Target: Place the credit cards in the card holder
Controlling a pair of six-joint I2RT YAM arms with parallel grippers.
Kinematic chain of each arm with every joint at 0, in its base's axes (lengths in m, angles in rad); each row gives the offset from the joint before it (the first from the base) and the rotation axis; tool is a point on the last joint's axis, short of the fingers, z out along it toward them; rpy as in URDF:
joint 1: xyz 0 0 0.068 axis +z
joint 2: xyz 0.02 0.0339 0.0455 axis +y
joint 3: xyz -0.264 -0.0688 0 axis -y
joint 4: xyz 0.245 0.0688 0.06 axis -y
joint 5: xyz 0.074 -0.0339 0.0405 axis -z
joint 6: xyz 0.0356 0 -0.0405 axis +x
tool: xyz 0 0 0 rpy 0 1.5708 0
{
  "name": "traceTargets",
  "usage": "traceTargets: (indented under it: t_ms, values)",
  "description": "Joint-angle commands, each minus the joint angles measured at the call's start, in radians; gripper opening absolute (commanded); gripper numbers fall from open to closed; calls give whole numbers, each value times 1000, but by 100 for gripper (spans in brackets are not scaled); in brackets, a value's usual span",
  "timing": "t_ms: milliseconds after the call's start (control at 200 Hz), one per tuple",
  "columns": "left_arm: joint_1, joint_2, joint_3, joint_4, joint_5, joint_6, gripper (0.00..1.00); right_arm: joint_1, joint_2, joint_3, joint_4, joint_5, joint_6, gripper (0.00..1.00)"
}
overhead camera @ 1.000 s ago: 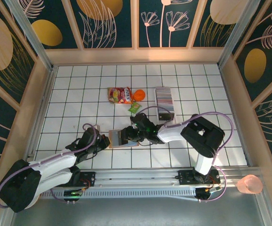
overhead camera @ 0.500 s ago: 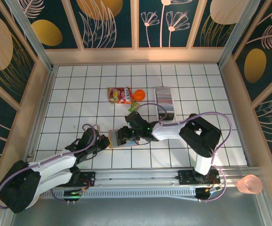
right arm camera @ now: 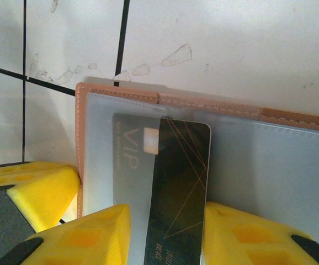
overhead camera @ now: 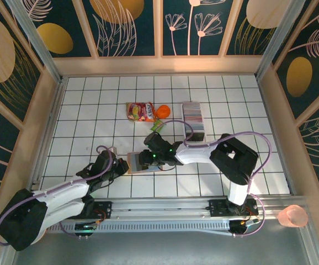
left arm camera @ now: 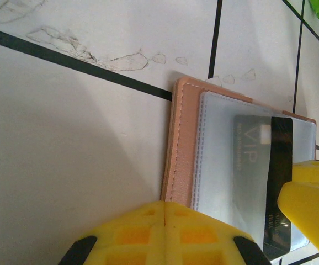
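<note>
The salmon-pink card holder (overhead camera: 133,161) lies open on the white tiles, its clear grey pocket (right arm camera: 281,160) facing up. My right gripper (right arm camera: 168,237) is closing on a black VIP credit card (right arm camera: 181,182), whose left half sits under the pocket's film. In the top view the right gripper (overhead camera: 147,159) hangs over the holder. My left gripper (left arm camera: 165,205) is shut, its yellow tip pressing on the card holder's (left arm camera: 184,143) left edge. The other credit cards (overhead camera: 192,113) stand as a striped row in a white tray (overhead camera: 202,132) behind.
Colourful snack packets (overhead camera: 140,111), an orange object (overhead camera: 163,111) and a green packet (overhead camera: 158,126) lie behind the holder. Wooden walls fence the tiled floor on three sides. A pink cup (overhead camera: 293,216) stands outside at the lower right.
My right gripper has moved left over the card holder. The left arm has stayed in place on the holder's edge.
</note>
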Motion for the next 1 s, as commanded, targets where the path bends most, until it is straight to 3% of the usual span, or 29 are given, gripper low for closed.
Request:
traceTargets:
  t_ms: [0, 400, 996]
  values:
    - [-5, -3, -25, -37, -10, 6, 0, 23, 9, 26, -63, 35, -22, 34]
    - [-5, -13, -29, -43, -6, 8, 0, 53, 60, 96, -76, 19, -34, 32]
    - [-5, -23, -32, -48, -2, 12, 0, 70, 36, 99, -153, 105, -37, 33]
